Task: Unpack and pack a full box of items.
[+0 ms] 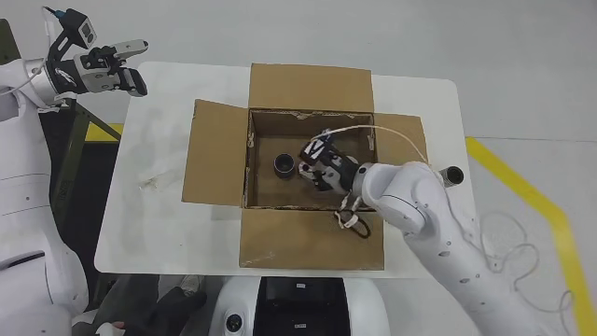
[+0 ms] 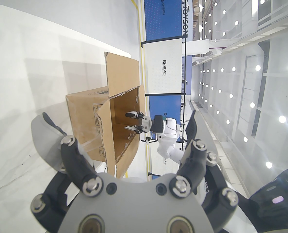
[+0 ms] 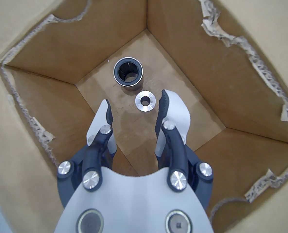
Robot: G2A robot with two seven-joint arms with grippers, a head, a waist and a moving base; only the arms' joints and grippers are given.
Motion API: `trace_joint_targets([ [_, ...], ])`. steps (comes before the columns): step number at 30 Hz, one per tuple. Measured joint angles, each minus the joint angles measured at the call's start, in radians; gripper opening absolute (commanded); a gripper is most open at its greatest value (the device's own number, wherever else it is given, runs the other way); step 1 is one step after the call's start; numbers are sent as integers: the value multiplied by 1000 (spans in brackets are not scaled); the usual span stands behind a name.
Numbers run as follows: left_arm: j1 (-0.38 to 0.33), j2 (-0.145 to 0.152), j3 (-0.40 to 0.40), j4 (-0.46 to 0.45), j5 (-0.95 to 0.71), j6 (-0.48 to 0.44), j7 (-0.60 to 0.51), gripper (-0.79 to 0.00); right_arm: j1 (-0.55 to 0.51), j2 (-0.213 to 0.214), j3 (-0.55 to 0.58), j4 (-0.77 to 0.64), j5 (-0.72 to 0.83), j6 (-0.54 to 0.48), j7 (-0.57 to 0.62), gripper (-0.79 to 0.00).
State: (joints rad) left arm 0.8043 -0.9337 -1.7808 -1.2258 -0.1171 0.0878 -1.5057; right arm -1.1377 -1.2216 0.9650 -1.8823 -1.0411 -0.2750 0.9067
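Observation:
An open cardboard box [image 1: 216,154] stands in the middle of the white table, its four flaps spread out. On its floor stands a dark metal cylinder [image 3: 128,74] with a hollow middle, and beside it lies a small silver ring [image 3: 145,101]. The cylinder [image 1: 284,164] also shows from above. My right gripper [image 3: 135,106] hangs inside the box just above the ring, open and holding nothing. From above, the right gripper [image 1: 315,161] sits right of the cylinder. My left gripper [image 1: 131,68] is open and empty over the table's far left corner, well away from the box [image 2: 85,115].
The white table [image 1: 154,205] has bare room on both sides of the box. A yellow floor line [image 1: 522,196] runs past its right side. The box's inner rim [image 3: 231,39] has torn, ragged cardboard edges close around the right gripper.

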Motion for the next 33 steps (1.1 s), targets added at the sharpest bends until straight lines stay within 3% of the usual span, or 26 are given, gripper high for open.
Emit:
trace_joint_targets([
  [21,0,0,0,0,0,0,0,0,-361,74,450,-279,55,-43,-131,-268],
  [33,0,0,0,0,0,0,0,0,-500,92,680,-244,160,-50,-206,-271],
])
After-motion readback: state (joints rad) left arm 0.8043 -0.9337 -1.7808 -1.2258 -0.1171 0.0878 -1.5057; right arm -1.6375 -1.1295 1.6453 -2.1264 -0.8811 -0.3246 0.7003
